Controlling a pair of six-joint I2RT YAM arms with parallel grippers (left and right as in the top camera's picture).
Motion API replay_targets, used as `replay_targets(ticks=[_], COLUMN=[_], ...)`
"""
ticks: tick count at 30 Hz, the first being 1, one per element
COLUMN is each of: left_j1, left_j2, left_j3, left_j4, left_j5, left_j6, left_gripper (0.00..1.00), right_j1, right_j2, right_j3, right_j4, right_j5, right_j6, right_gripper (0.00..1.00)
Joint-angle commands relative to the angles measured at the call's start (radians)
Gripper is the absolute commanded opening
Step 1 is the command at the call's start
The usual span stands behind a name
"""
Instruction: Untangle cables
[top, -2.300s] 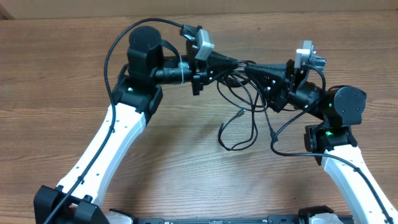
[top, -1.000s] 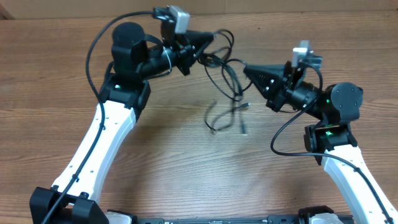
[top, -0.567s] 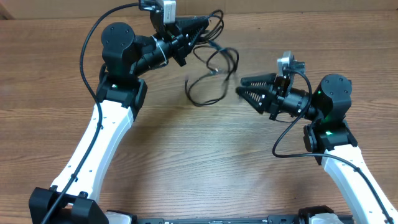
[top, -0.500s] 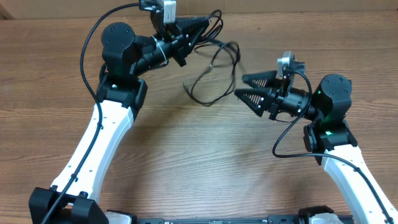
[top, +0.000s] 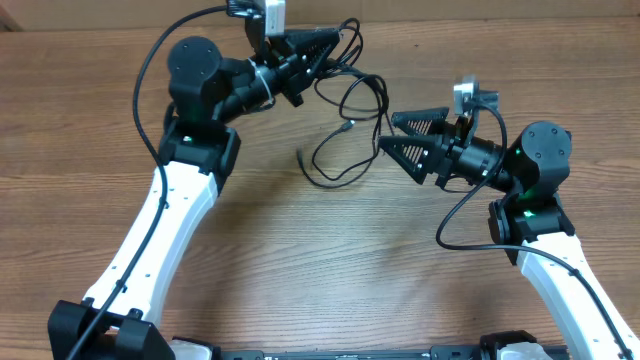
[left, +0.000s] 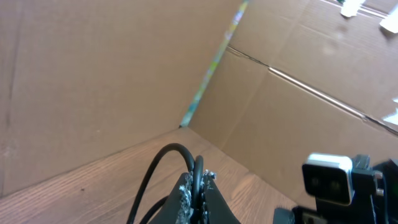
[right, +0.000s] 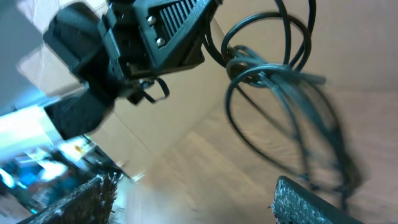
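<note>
Cables (top: 336, 182): one tangled black bunch over the middle of the wooden table (top: 300, 280), btw. the two arms. The nearest part is the big lower loop, w/ a loose end and a small plug at its left side. I cannot tell if this loop touches the wood or hangs just above it.

R gripper (top: 389, 133) is just beside the bunch, on its right side, and points toward it. Its jaws stand wide apart and hold nothing. In the right wrist view the two pads (right: 81, 199) sit at the bottom corners. The knot of cords (right: 252, 67) is ahead of them, apart from them, and blurred in its lower part.

Farther on, the cords rise and come together into L gripper (top: 334, 38), near the far edge of the table. This one is closed tight on the top of the bunch, so the cables hang from its tip. The left wrist view shows one black cord (left: 163, 154) arching out from the closed fingers (left: 193, 190). Behind all stands a cardboard wall (left: 93, 68).
</note>
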Motion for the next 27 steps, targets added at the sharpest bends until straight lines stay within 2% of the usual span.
replay_targets(ticks=[1, 9, 18, 23, 27], left_j1=[-0.046, -0.126, -0.195, -0.201, -0.201], left_j2=[-0.013, -0.013, -0.013, -0.013, -0.013], left_j3=[0.011, 0.011, 0.011, 0.011, 0.011], left_j4=[0.004, 0.004, 0.005, 0.005, 0.005], left_j5=[-0.132, -0.244, -0.254, -0.236, -0.234], left_j6=[-0.040, -0.041, -0.075, -0.141, -0.200], left_gripper=[0.04, 0.04, 0.04, 0.04, 0.04], right_j1=[0.002, 0.061, 0.097, 0.097, 0.097], right_j2=[-0.005, -0.005, -0.005, -0.005, -0.004], right_j3=[0.013, 0.013, 0.013, 0.013, 0.013], right_j4=[0.035, 0.097, 0.095, 0.089, 0.043], right_j5=[0.008, 0.041, 0.199, 0.276, 0.362], right_j6=[0.253, 0.282, 0.283, 0.282, 0.281], right_gripper=[0.80, 0.80, 0.80, 0.79, 0.72])
